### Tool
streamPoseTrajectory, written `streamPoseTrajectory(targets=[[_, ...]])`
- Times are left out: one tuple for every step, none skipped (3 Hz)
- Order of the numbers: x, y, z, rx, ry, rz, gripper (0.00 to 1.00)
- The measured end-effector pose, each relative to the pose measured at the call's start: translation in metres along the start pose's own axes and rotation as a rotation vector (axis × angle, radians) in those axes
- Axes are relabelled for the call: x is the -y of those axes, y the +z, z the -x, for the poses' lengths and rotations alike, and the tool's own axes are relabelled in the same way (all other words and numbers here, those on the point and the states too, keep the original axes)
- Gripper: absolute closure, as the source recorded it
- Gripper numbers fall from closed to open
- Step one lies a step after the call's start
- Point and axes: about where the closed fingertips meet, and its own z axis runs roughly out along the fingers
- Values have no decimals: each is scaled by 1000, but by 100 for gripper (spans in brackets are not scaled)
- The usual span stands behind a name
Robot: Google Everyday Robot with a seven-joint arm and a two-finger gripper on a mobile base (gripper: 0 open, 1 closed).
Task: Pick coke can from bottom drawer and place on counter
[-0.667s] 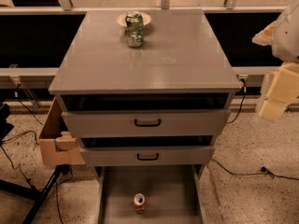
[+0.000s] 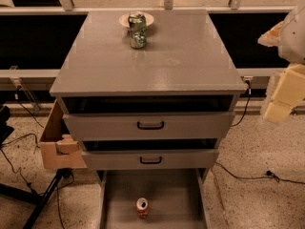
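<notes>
Coke can (image 2: 142, 207) is standing in the pulled-out bottom drawer (image 2: 171, 190), exposed for a top reach, while the pincer (image 2: 282, 101) is hanging right of the bench (image 2: 190, 56), can't tell how open.

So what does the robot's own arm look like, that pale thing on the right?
Only a little shows, at the right edge, off to the side of the counter. The arm is a rounded whitish shell with a tan patch. Below it the claw is a cream-yellow, blocky, angular piece. No cables, markings or sleeve are visible on either.
</notes>
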Motion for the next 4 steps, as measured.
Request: streamPoseTrajectory(targets=[[-5,40,-16,67,15,57,0],[-20,117,-33,278,32,118,0],[-39,191,-24,553,75,139,0],[-36,233,-22,923,218,1,0]])
